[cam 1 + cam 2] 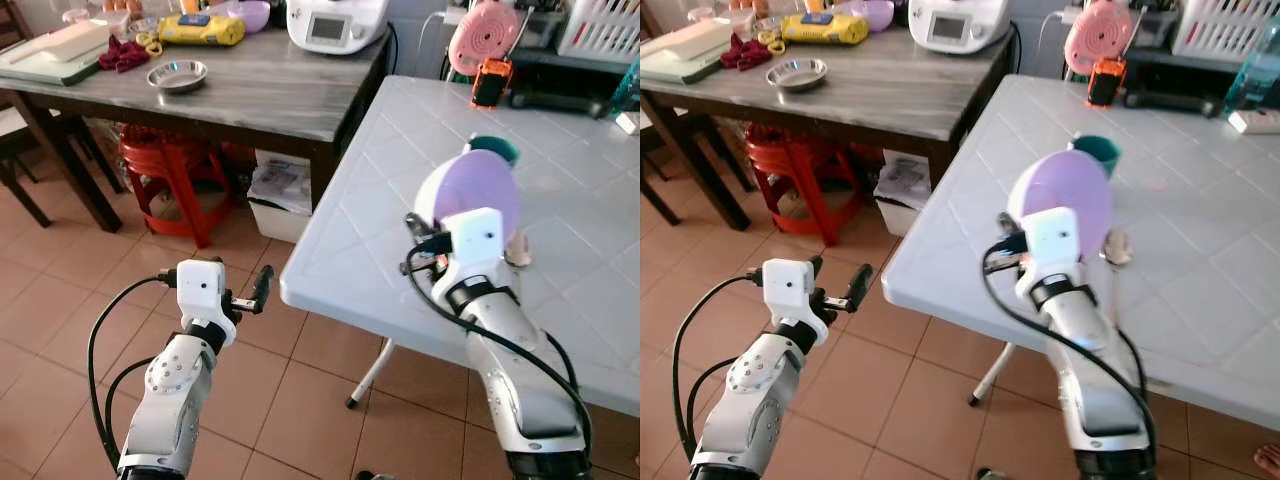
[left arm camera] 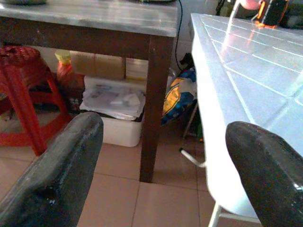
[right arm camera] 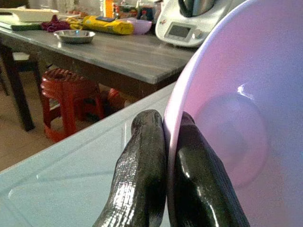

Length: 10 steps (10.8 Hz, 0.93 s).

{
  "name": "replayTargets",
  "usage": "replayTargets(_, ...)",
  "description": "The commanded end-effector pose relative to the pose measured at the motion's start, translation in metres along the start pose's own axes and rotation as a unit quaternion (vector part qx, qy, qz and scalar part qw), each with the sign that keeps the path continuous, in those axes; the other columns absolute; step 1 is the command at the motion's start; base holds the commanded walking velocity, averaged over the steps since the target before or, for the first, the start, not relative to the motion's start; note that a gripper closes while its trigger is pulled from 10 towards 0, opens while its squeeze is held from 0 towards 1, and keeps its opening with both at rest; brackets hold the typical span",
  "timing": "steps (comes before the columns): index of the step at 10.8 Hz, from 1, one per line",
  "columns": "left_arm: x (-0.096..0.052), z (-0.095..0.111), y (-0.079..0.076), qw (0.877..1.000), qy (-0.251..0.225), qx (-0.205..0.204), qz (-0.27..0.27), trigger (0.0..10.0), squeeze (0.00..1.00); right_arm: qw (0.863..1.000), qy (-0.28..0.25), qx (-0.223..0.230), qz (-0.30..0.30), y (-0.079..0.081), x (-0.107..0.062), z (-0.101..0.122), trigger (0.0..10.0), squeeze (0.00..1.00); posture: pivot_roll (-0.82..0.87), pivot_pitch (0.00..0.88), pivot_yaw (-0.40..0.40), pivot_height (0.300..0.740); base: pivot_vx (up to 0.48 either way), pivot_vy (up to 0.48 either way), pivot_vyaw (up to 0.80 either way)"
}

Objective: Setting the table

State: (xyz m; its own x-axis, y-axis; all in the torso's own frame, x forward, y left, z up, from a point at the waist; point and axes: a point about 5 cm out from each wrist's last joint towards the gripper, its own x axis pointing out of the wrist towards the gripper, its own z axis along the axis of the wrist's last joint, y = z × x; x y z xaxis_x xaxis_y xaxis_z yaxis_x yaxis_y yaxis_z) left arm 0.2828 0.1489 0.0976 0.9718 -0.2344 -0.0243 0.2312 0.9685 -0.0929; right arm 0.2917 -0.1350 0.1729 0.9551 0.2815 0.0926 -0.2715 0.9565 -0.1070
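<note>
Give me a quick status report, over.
Right gripper shut on purple bowl, held on edge above white table. Left gripper open, idle over floor. Teal cup behind bowl.

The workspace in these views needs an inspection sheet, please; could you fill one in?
Surface: white tiled table, near corner bare.
Job's things: purple bowl held on edge above the table; teal cup behind it.
Clutter: pink fan at the far edge; steel dish and white appliance on the grey table.
Grippers: right gripper clamps the bowl's rim; left gripper open over the floor.
Cables: black loops along both arms.
Surroundings: red stool, tiled floor.
</note>
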Motion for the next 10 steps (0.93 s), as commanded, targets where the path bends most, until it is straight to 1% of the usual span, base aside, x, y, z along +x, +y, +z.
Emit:
replayTargets(1,-0.0015,0.0005,0.0048,1.000,0.003,0.009,0.004,10.0,0.00,1.000,-0.007,0.003,0.012,0.0066,0.0012,0.0022,10.0,0.00,-0.03,0.085,0.043,0.740,0.000,0.330,0.00)
replayTargets(8,-0.0009,0.0018,0.0028,1.000,0.000,0.013,-0.001,10.0,0.00,1.000,-0.008,0.006,0.014,0.0093,0.0015,0.0017,10.0,0.00,-0.03,0.089,0.047,0.740,0.000,0.407,0.00)
replayTargets(10,-0.0002,0.0019,0.0002,1.000,-0.002,0.012,-0.003,10.0,0.00,1.000,-0.008,0.005,0.013,0.0086,0.0019,0.0018,10.0,0.00,-0.03,0.091,0.047,0.740,0.000,0.412,0.00)
